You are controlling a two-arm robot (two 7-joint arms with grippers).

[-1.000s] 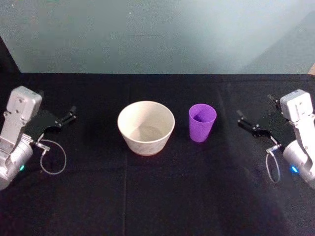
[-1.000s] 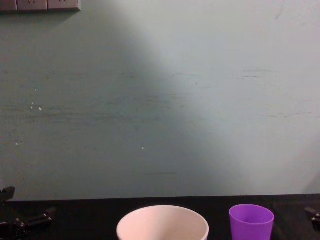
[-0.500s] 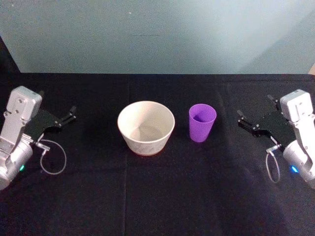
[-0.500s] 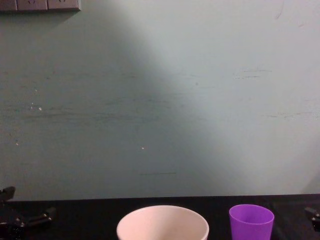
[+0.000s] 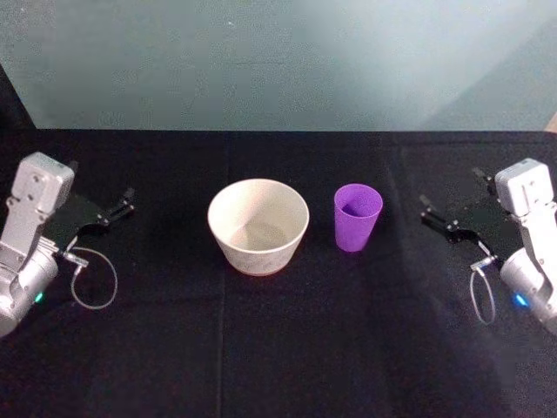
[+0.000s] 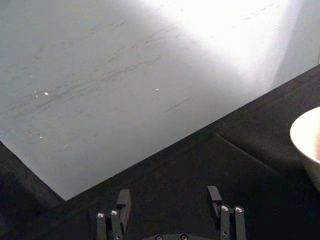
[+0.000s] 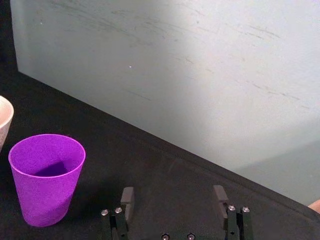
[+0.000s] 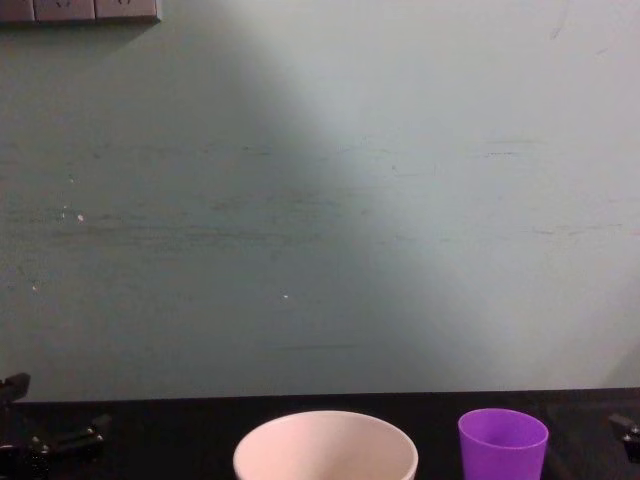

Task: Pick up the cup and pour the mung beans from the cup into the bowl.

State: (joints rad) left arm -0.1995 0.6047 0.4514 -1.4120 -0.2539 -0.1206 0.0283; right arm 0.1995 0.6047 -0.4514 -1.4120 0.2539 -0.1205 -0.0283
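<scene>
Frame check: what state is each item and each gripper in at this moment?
bowl: upright on the table, nothing touching it.
cup: upright, right of the bowl with a gap between them, not held; inside too shadowed to judge contents.
left gripper: open, holding nothing, at the table's left side.
right gripper: open, holding nothing, right of the cup and clear of it.
</scene>
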